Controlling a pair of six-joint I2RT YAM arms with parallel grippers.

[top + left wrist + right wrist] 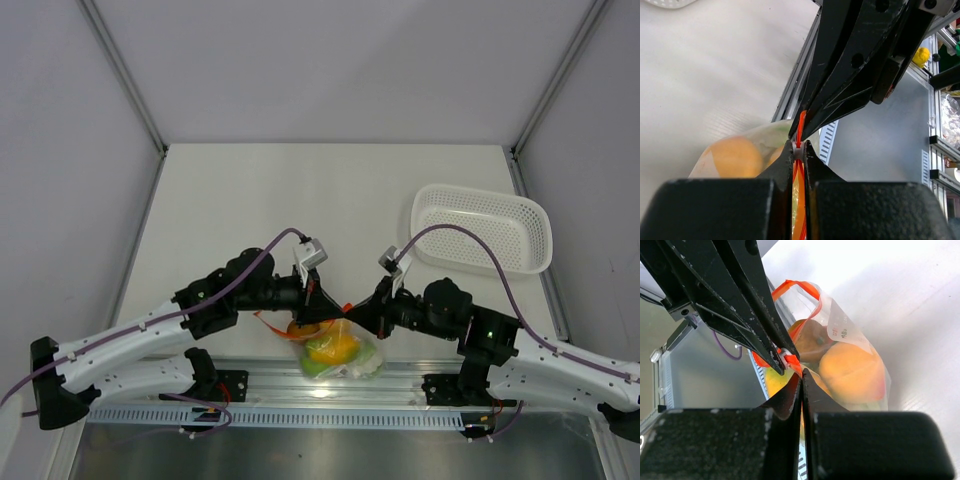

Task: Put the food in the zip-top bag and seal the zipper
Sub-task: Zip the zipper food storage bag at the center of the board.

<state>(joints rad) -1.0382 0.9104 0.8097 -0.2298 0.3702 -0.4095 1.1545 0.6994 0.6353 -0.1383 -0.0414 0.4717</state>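
Note:
The zip-top bag (pixel 338 350) hangs at the table's near edge, between both arms. It holds the food: an orange piece (pixel 852 372), a brown one (pixel 812 337) and green and whitish pieces (pixel 318 367). My left gripper (pixel 798 146) is shut on the white slider of the red-orange zipper (pixel 801 125). My right gripper (pixel 801 376) is shut on the zipper strip at the bag's mouth, right beside the slider (pixel 785 357). The two grippers meet tip to tip above the bag, left gripper (pixel 327 305) and right gripper (pixel 355 311). Part of the zipper (pixel 795 286) loops loosely to the left.
A white perforated basket (pixel 485 228) stands at the back right of the table, with nothing in it. An aluminium rail (pixel 330 385) runs along the near edge under the bag. Grey walls enclose the table on three sides.

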